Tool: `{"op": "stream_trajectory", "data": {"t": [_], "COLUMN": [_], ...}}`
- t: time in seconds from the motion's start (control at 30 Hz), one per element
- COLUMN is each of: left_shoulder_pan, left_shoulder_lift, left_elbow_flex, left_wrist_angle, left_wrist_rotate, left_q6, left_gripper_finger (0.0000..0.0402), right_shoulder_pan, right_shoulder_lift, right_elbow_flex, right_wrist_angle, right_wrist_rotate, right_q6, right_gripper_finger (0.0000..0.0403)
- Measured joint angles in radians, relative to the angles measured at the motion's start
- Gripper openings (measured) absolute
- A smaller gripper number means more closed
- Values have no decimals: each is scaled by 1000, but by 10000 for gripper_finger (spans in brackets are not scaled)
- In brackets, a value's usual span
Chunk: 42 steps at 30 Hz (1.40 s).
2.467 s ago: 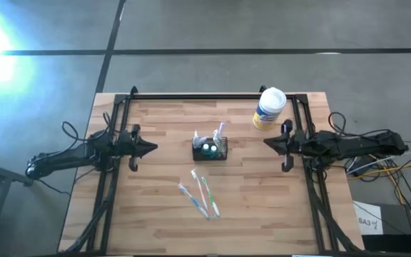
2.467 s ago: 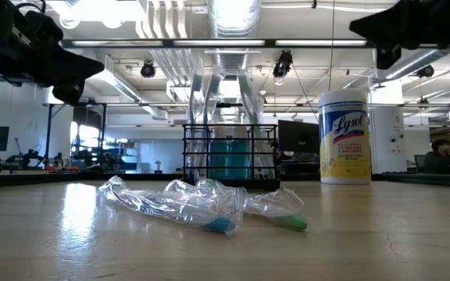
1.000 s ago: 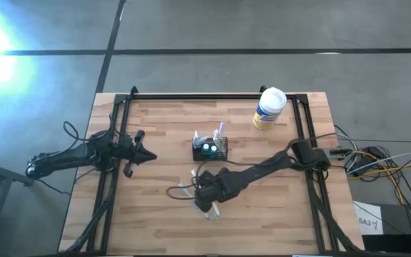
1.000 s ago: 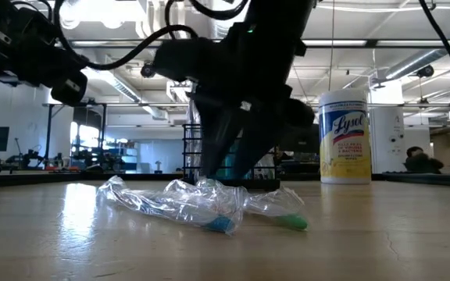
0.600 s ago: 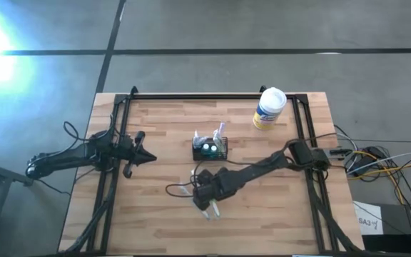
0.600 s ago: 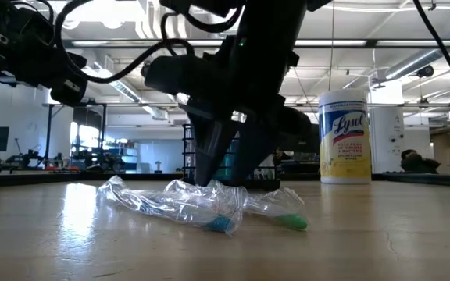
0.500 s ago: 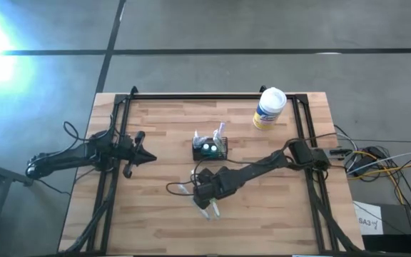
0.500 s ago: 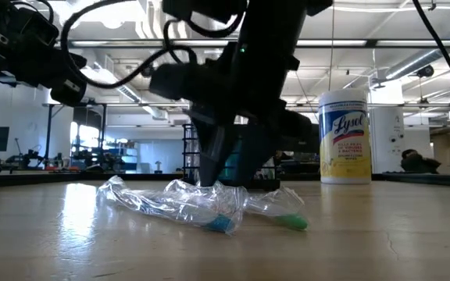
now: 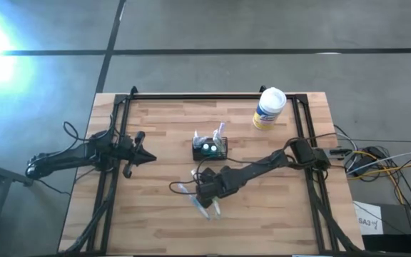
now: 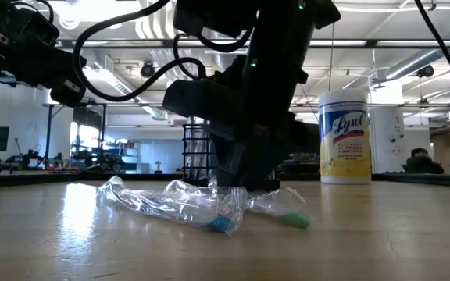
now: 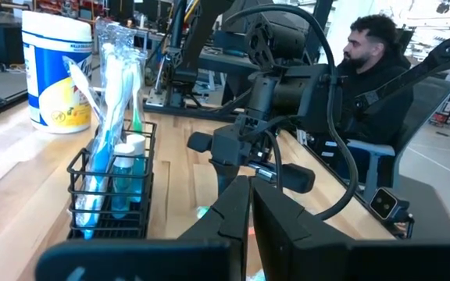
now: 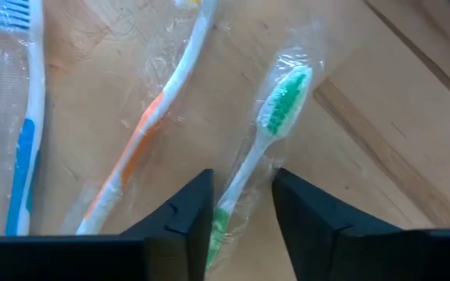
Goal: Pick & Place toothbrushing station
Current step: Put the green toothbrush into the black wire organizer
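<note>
Slid a touch right and down over the toothbrush pile since half a second back, right gripper [image 9: 207, 198], now just below centre in the high view. Fingers [image 12: 180, 209] narrowed from wide, now straddling the green toothbrush [image 12: 258, 157] in its clear wrap; handle between them, contact not clear. Green brush head [image 10: 294, 222] nudged slightly right in the low view.

Nearest in the low view: crinkled clear wrap with the blue toothbrush [image 10: 221, 225] at lower centre, bare wood in front to the bottom edge. Beside the green one in the right wrist view, an orange-and-white toothbrush [image 12: 148, 126] at centre and the blue one at far left, all lying flat, close together, crowding the grip.

Just above the pile, at centre of the high view, the toothbrushing station [image 9: 211, 148], black mesh, upright, blue items and wrapped brushes standing in it. Open table [image 9: 155, 214] at lower left and lower right.

Left gripper [image 9: 147, 152] at centre left, over the table's left edge, pressed together, holding nothing.

Farther back, upper right, the white-and-yellow wipes tub [image 9: 269, 108] near the table's far edge. Beyond the table, a seated person [image 11: 373, 70] at upper right of the left wrist view.
</note>
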Motion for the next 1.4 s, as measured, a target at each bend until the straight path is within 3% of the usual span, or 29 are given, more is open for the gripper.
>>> {"op": "stream_trajectory", "data": {"t": [0.4,0.7,0.93,1.17,1.4], "left_shoulder_pan": [0,0,0,0,0], "left_shoulder_lift": [0,0,0,-1,-1], "left_elbow_flex": [0,0,0,0,0], "left_wrist_angle": [-24,-33,-37,-37,-39], "left_wrist_rotate": [0,0,0,0,0], "left_q6": [0,1,2,3,3], "left_gripper_finger": [21,21,21,21,21], "right_shoulder_pan": [-1,0,29,94,161], "right_shoulder_lift": [3,4,-75,-265,-469], "right_elbow_flex": [-1,-1,-4,-13,-109], "right_wrist_angle": [16,16,6,133,533], "right_wrist_rotate": [-5,5,154,267,300], "right_q6": [-28,-65,-191,-472,-917], "right_gripper_finger": [20,15,12,12,12]}}
